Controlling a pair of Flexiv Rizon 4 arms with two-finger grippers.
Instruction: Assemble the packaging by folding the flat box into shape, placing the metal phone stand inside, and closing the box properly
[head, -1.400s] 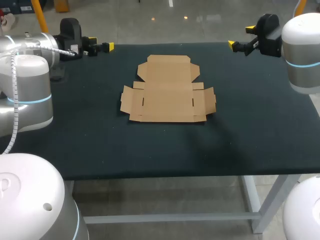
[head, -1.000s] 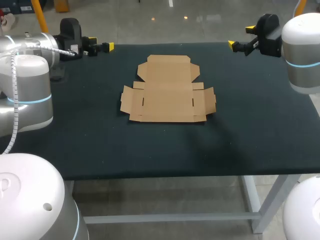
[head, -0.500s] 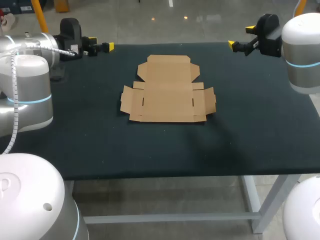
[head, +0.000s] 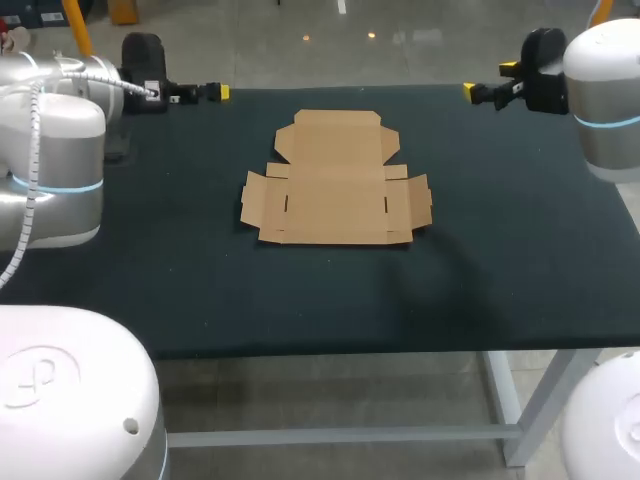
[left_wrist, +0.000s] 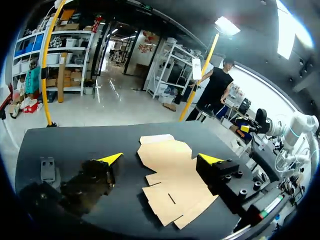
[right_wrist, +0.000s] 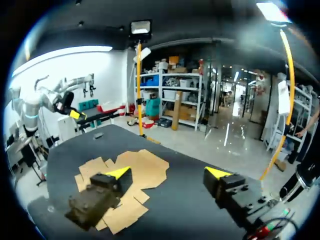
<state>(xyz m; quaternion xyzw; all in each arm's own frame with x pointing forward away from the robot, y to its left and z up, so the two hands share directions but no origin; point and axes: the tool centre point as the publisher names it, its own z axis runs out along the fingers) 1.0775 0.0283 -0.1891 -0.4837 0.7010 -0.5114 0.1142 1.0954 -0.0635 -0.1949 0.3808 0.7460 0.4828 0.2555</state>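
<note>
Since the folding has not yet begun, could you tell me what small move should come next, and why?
Probably lower the left hand toward the left side flap of the flat cardboard box. The box lies fully unfolded and untouched mid-table, while the left hand and the right hand both hang open at the far corners.

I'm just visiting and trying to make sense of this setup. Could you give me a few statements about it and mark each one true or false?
1. The flat brown cardboard box lies unfolded on the dark table. True.
2. The left arm's yellow-tipped tool grips the box. False: it is open, off at the table's far left corner, holding nothing.
3. A metal phone stand sits on the box. False: no stand shows on the table.
4. The right arm's yellow-tipped tool is open and empty. True.
</note>
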